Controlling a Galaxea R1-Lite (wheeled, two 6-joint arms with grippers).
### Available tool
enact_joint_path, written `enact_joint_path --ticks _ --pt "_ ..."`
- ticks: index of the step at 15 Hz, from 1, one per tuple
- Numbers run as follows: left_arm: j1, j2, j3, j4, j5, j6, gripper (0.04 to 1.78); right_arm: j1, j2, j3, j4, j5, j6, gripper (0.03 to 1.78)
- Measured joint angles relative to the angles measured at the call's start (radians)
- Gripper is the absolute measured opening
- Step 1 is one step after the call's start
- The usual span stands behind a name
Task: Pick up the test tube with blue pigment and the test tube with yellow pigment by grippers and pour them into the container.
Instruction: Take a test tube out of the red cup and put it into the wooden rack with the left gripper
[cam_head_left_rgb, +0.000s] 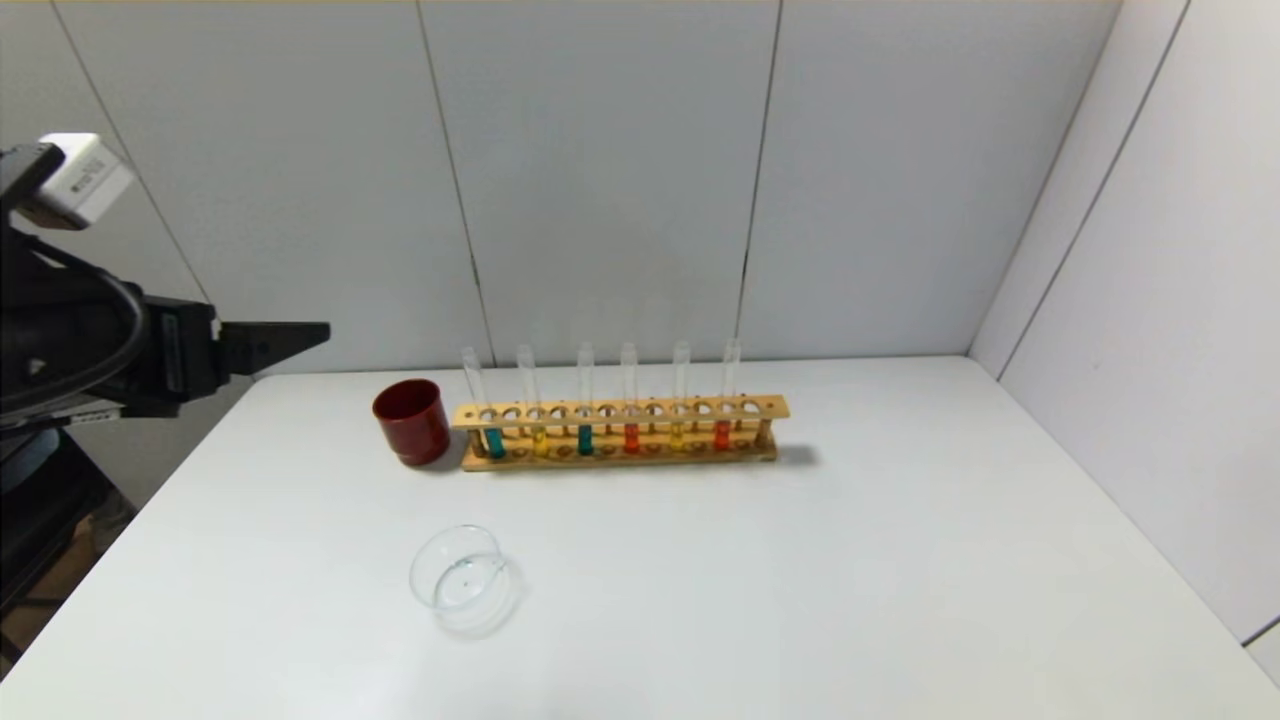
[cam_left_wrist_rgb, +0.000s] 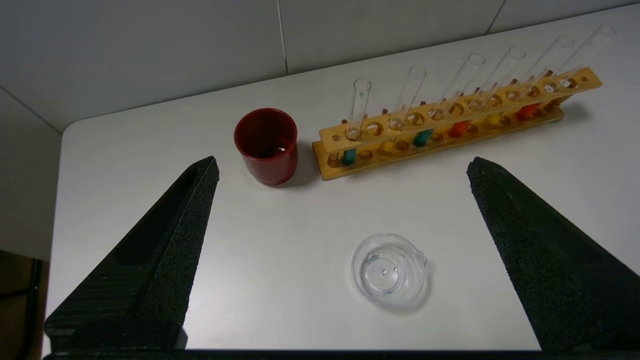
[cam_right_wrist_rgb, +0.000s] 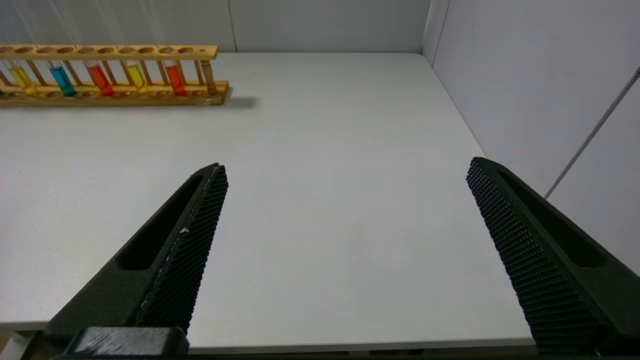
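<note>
A wooden rack (cam_head_left_rgb: 700, 408) at the back of the table holds six upright tubes. The test tube with blue pigment (cam_head_left_rgb: 494, 440) stands at its left end and shows in the left wrist view (cam_left_wrist_rgb: 348, 156). A darker teal tube (cam_head_left_rgb: 585, 438) stands third. Two tubes hold yellow pigment (cam_head_left_rgb: 540, 440) (cam_head_left_rgb: 677, 436). The clear glass container (cam_head_left_rgb: 465, 580) (cam_left_wrist_rgb: 389, 270) sits in front of the rack's left end and looks empty. My left gripper (cam_head_left_rgb: 290, 340) (cam_left_wrist_rgb: 342, 165) is open and empty, raised off the table's left side. My right gripper (cam_right_wrist_rgb: 345, 167) is open and empty over the front right edge; the head view does not show it.
A dark red cup (cam_head_left_rgb: 412, 420) (cam_left_wrist_rgb: 266, 145) stands just left of the rack. Two tubes with orange-red liquid (cam_head_left_rgb: 630, 438) (cam_head_left_rgb: 722, 434) are in the rack. Grey walls close the back and right of the white table (cam_head_left_rgb: 900, 560).
</note>
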Motion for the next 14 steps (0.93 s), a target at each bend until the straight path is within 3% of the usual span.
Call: enact_joint_path --ticks 4,14 --pt "-0.009 0.186 -0.014 -0.138 -0.004 -0.002 1.75 0.000 0.000 0.000 0.000 0.000 0.000 1.75" --pt "-0.051 0.496 -0.045 -0.323 -0.006 -0.014 1.75 0.000 0.000 0.000 0.000 0.000 0.000 1.75"
